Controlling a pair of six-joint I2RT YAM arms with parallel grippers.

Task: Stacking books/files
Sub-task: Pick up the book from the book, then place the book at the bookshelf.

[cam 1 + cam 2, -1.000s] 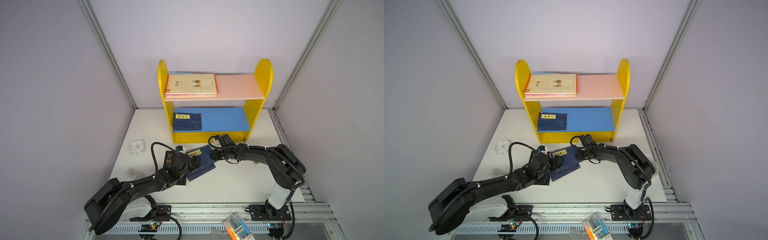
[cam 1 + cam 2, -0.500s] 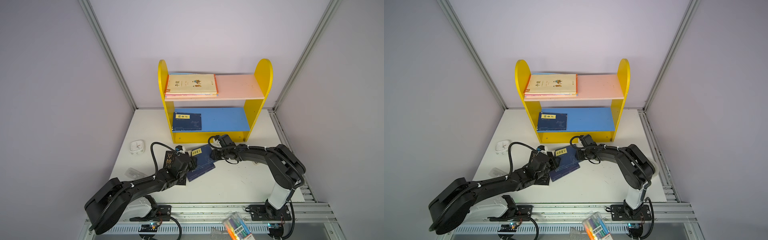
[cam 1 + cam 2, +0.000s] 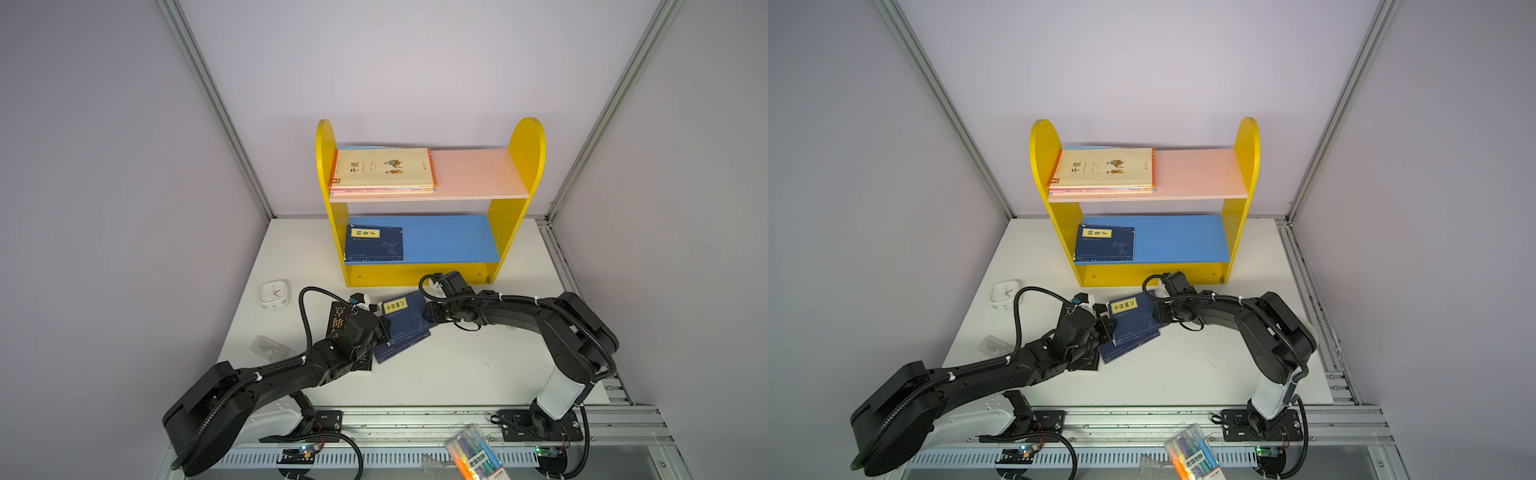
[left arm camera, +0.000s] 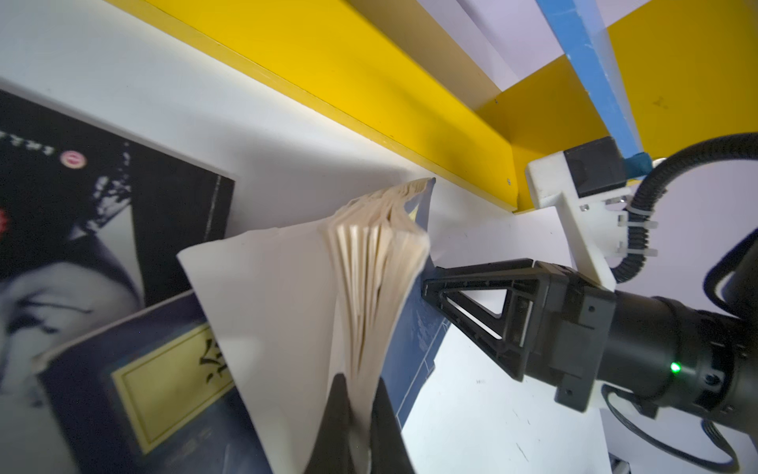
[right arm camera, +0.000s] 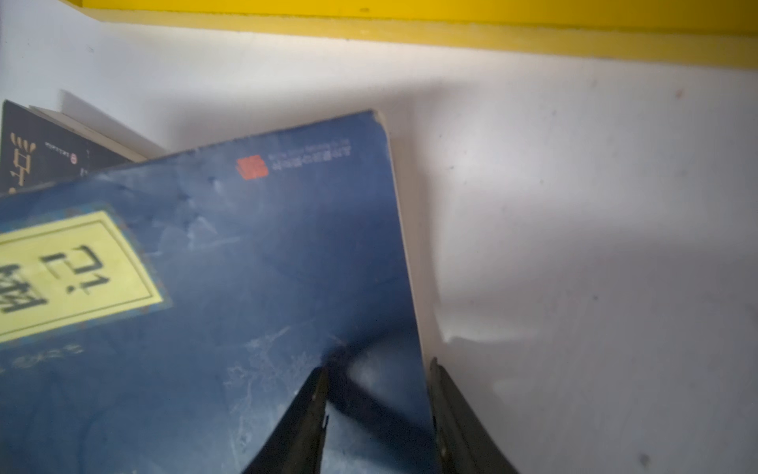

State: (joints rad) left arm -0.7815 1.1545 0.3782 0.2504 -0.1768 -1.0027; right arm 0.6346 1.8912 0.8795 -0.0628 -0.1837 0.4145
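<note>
A navy book with a yellow label (image 3: 405, 318) (image 3: 1133, 316) lies tilted on top of a second navy book (image 3: 399, 353) in front of the shelf. My left gripper (image 3: 384, 328) (image 4: 361, 410) is shut on a pinch of its fanned cream pages (image 4: 369, 262). My right gripper (image 3: 428, 318) (image 5: 379, 410) is open around the opposite edge of the same book (image 5: 246, 266), which sits between its fingers. A black book with gold lettering (image 3: 338, 320) (image 4: 82, 205) lies partly under the left arm. A cream-topped stack (image 3: 382, 168) rests on the pink upper shelf and one navy book (image 3: 374, 243) on the blue lower shelf.
The yellow shelf unit (image 3: 415, 274) stands just behind both grippers. A small white clock (image 3: 273, 293) and a clear plastic piece (image 3: 268, 349) lie at the left of the table. A pack of markers (image 3: 473, 457) lies on the front rail.
My left gripper has gone from open to shut on the top navy book's pages. The right arm and the book have hardly moved.
</note>
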